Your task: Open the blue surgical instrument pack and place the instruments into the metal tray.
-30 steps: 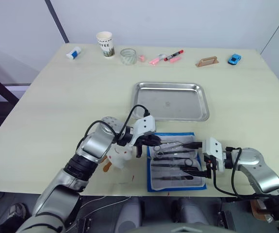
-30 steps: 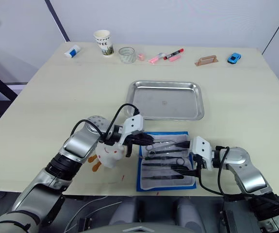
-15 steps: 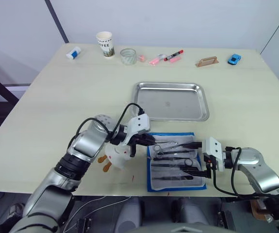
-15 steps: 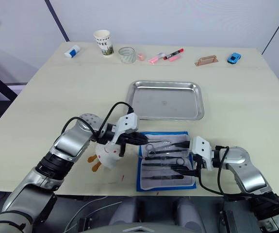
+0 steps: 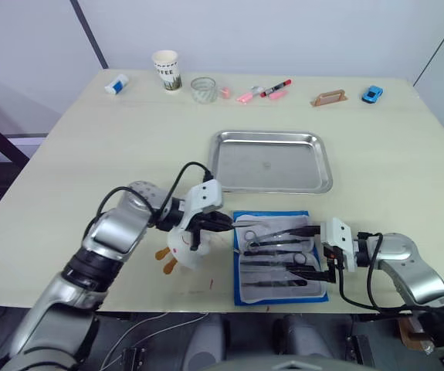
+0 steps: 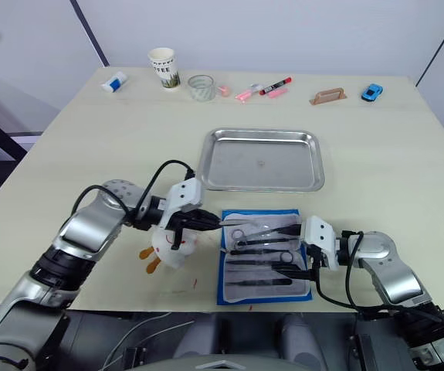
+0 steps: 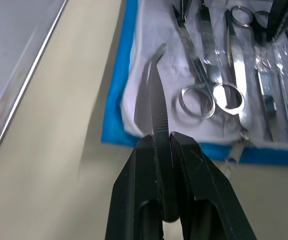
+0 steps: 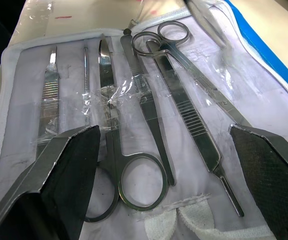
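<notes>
Along the top of the frame: paper cup [image 5: 167, 69], glass jar [image 5: 204, 89], pink and red markers [image 5: 264, 91], blue toy car [image 5: 372, 94].

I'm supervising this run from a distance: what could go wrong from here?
The left hand pinches only the end of slim tweezers, which could slip or swing on the way to the metal tray. The open right hand sits over the blue pack and could nudge the remaining instruments.

Bright even light, soft shadows, sharp
</notes>
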You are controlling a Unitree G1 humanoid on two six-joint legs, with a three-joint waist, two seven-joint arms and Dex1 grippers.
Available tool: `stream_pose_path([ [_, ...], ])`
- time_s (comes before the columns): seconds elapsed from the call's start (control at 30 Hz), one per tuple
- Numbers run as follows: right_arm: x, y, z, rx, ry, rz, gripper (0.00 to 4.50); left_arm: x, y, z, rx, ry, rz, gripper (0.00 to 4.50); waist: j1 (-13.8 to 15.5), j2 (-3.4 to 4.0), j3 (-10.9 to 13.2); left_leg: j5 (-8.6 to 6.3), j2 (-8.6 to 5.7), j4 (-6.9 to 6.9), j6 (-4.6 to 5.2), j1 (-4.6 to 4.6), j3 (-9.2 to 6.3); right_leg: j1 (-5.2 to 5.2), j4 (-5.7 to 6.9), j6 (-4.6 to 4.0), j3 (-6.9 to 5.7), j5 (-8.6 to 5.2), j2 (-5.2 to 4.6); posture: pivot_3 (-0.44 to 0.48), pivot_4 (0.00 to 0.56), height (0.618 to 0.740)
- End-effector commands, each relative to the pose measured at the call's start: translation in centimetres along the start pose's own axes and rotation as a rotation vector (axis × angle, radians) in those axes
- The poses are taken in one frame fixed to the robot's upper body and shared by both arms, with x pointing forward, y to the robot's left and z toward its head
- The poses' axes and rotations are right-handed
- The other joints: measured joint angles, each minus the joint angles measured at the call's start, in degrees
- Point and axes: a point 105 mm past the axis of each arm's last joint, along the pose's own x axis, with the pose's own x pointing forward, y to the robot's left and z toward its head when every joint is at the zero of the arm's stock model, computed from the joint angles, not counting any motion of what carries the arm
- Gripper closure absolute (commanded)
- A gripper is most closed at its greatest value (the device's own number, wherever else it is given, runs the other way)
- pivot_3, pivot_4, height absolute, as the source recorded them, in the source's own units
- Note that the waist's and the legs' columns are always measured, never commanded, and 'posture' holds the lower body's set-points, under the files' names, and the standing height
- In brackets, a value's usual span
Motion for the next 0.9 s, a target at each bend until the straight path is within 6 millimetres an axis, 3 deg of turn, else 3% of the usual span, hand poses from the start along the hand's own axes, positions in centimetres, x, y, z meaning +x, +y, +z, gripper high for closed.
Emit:
stream_pose_path([
  [0.03, 0.0, 1.0, -3.4, 0.083, 0.129, 0.027, 0.0, -1.8, 0.1, 0.7, 0.041, -0.021, 0.025, 4.46, 0.04, -0.02, -0.01, 0.0, 0.0, 0.0, 0.0, 0.0, 0.0, 0.0, 0.0, 0.0, 0.0, 0.0, 0.0, 0.0, 0.15, 0.74],
  [0.23, 0.0, 0.8, -3.4, 0.081, 0.129, 0.031, 0.0, -4.1, 0.2, 0.1, 0.013, -0.07, 0.058, 4.46, 0.11, -0.01, -0.01, 0.0, 0.0, 0.0, 0.0, 0.01, 0.02, 0.0, 0.0, 0.0, 0.0, 0.0, -0.02, 0.0, 0.15, 0.74],
  [0.4, -0.1, 0.7, -3.3, 0.08, 0.125, 0.029, 0.0, -4.6, 1.3, 2.1, -0.089, -0.283, 0.156, 4.46, 0.16, -0.04, -0.02, 0.0, 0.0, 0.01, 0.0, 0.01, 0.03, 0.01, 0.0, 0.01, 0.0, 0.0, -0.05, 0.0, 0.15, 0.74],
  [0.7, -0.4, 0.3, -3.2, 0.074, 0.126, 0.024, 0.0, -3.9, 4.7, 4.7, -0.253, -0.446, 0.62, 4.46, 0.16, -0.13, -0.07, 0.0, -0.02, 0.04, 0.0, -0.01, -0.27, 0.03, 0.04, 0.03, -0.01, 0.02, -0.08, 0.0, 0.15, 0.74],
  [0.8, -0.5, 0.3, -3.2, 0.072, 0.128, 0.024, 0.0, -2.6, 7.0, 5.8, -0.448, -0.444, 0.765, 4.46, 0.7, -0.12, -0.06, 0.0, -0.04, 0.06, 0.0, -0.02, -0.4, 0.07, 0.04, 0.03, -0.07, 0.02, -0.08, 0.0, 0.15, 0.74],
  [0.9, -0.5, 0.2, -3.1, 0.07, 0.128, 0.024, 0.0, -1.7, 8.3, 6.9, -0.505, -0.474, 0.863, 4.46, 0.36, -0.23, -0.11, 0.01, -0.19, 0.18, 0.0, -0.02, -0.78, 0.36, -0.04, 0.05, -0.04, 0.03, -0.04, 0.0, 0.15, 0.74],
])
